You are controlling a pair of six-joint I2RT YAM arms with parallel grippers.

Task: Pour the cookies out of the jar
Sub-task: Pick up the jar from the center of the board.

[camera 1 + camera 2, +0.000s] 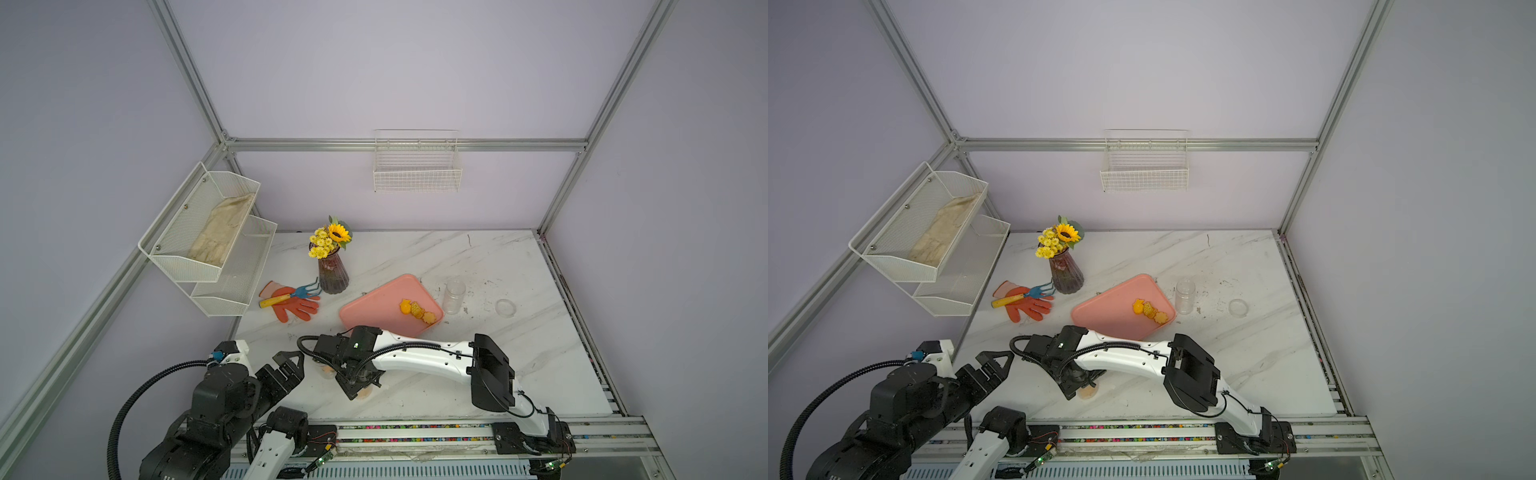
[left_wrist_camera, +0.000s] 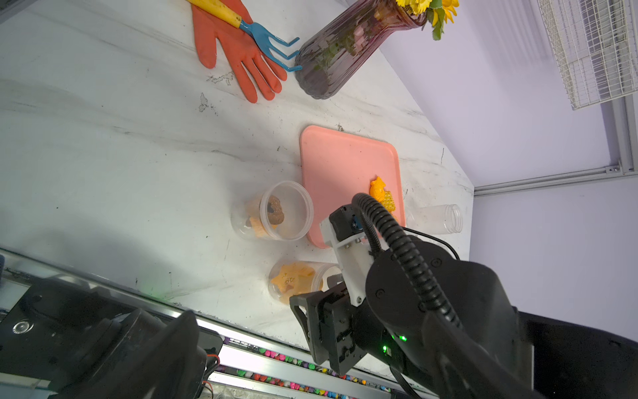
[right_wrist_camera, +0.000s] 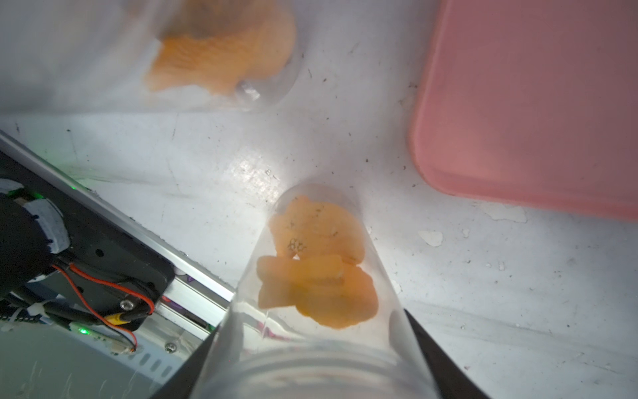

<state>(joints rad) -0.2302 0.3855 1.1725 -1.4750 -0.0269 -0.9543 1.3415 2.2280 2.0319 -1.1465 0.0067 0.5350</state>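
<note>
A clear jar [image 3: 310, 331] holding orange cookies [image 3: 317, 276] stands near the table's front edge. My right gripper [image 3: 310, 324] reaches down over it, one black finger on each side, still closing and not yet shut on this jar. In both top views the gripper [image 1: 361, 382] [image 1: 1084, 384] hides most of the jar [image 1: 365, 394]. A second open jar [image 2: 276, 210] with brown and orange cookies stands just beside it. Three orange cookies [image 1: 417, 311] lie on the pink tray [image 1: 374, 303]. My left gripper [image 1: 297, 368] hovers open and empty at the front left.
An empty clear jar [image 1: 454, 295] and a round clear lid [image 1: 505, 308] sit right of the tray. A purple vase of sunflowers [image 1: 332, 274], an orange glove [image 1: 291, 307] and a hand rake [image 1: 291, 295] lie at the back left. Wire shelves [image 1: 208, 237] hang on the left wall.
</note>
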